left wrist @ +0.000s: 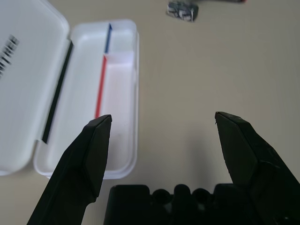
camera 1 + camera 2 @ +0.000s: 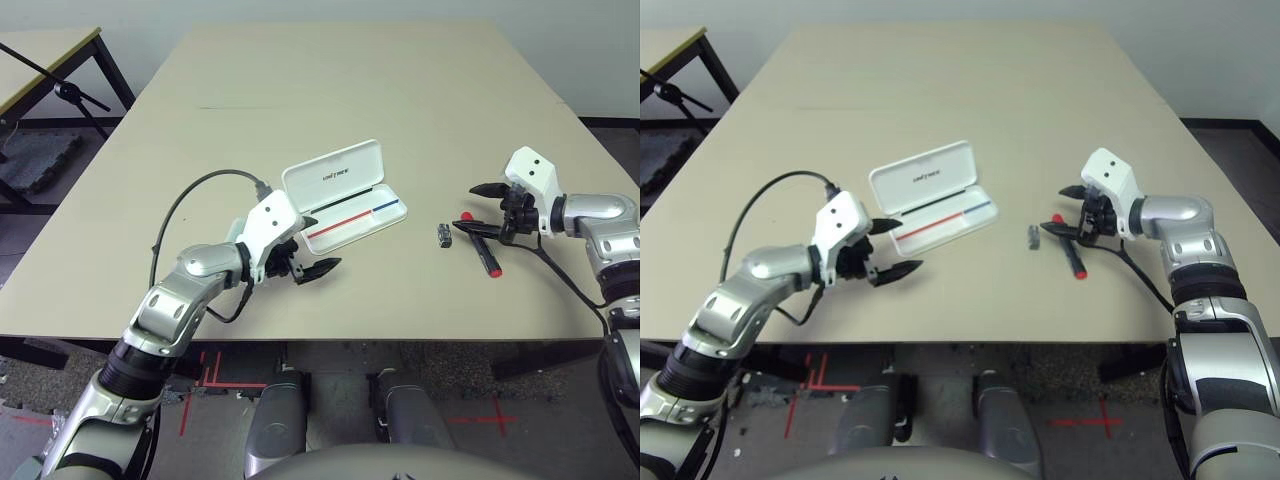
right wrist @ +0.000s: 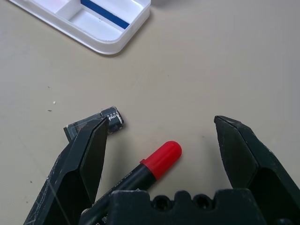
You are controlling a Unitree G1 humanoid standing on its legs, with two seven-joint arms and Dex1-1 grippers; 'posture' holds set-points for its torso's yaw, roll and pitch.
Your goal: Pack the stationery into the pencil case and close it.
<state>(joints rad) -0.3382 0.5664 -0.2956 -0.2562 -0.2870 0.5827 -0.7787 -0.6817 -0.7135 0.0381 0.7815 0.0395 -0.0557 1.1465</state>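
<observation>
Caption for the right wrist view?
Open right gripper poised over the red-capped marker, small grey block beside it, open pencil case beyond.

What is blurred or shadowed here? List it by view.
Left wrist view: the pencil case and the small grey block look soft. Right wrist view: the red-capped marker looks sharp. Left eye view: the left gripper casts only a faint shadow.

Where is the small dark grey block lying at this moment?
The small dark grey block lies on the table on the robot's right side, between the open pencil case and the red-and-black marker, just beside the open right gripper.
</observation>
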